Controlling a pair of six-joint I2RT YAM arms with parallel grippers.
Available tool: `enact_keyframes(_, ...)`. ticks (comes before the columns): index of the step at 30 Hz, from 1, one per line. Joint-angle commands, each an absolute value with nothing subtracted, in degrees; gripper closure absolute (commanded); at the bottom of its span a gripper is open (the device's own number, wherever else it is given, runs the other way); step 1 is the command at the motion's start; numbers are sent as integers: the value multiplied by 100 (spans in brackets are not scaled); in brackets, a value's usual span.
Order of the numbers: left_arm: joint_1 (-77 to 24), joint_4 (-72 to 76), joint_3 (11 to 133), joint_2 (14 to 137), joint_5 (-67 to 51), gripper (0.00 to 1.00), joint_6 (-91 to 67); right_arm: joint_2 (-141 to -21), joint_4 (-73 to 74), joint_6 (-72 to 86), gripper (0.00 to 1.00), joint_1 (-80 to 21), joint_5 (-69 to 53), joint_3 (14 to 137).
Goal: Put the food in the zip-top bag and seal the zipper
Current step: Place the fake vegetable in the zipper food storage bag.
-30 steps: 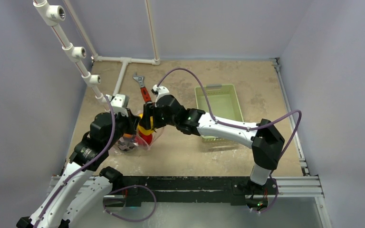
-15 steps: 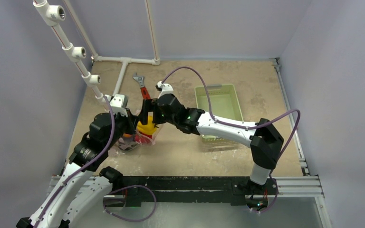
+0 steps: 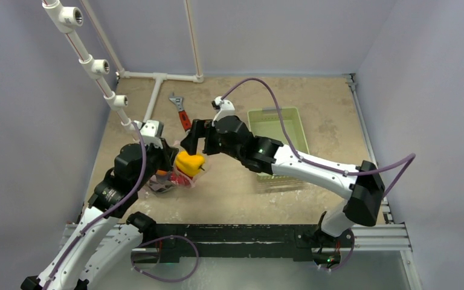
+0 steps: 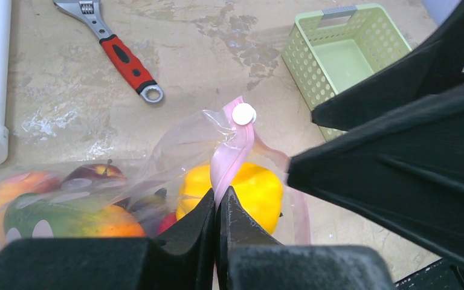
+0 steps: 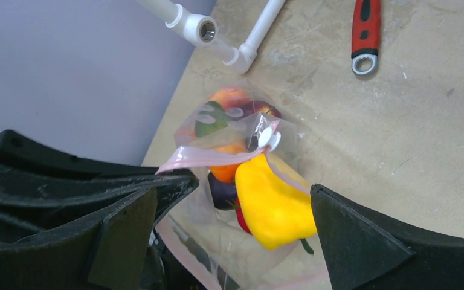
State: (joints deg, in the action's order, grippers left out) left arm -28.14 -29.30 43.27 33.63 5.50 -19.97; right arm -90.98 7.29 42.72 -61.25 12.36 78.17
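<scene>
Because the left gripper [image 4: 219,202] is clenched on the zipper [image 4: 234,148], the pink strip stands lifted and the zip-top bag [image 4: 175,142] gapes toward 3 o'clock, the side the right arm reaches from. That pinch seems meant to hold the mouth up and open for loading. The yellow pepper [image 4: 258,188] sits in that mouth, bulging past the pink edge. The right gripper [image 5: 254,183] hangs just above it with jaws spread wide, grasping nothing. Deeper in the bag, toward 9 o'clock, lie an orange-and-green piece [image 4: 66,219] and a dark round one [image 4: 93,172]. From the bag, the wrench [image 4: 127,60] lies at 12 o'clock and the green basket [image 4: 314,67] at 2 o'clock. By my judgement the pepper needs nudging fully inside before the white slider [image 4: 243,113] can close the strip.
</scene>
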Motion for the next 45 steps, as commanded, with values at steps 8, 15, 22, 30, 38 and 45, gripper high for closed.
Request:
enact_keyframes(8,-2821,-2784,4335,3401,475,100,-2031,-8140,932,4728,6,-6161,1011,6569)
enact_keyframes(15,-2822,-2780,4333,3406,470,100,-2031,-7924,737,4957,30,-6159,782,5946)
enact_keyframes(22,-2821,-2781,4333,3402,466,100,-2030,-7923,769,4977,74,-6160,773,5957)
enact_keyframes(30,-2821,-2776,4333,3419,466,100,-2031,-8244,765,4798,100,-6157,833,6384)
enact_keyframes(38,-2821,-2781,4339,3410,474,100,-2037,-8780,769,4623,100,-6161,873,6830)
enact_keyframes(45,-2821,-2784,4335,3392,484,100,-2033,-8918,864,4554,100,-6160,910,6916)
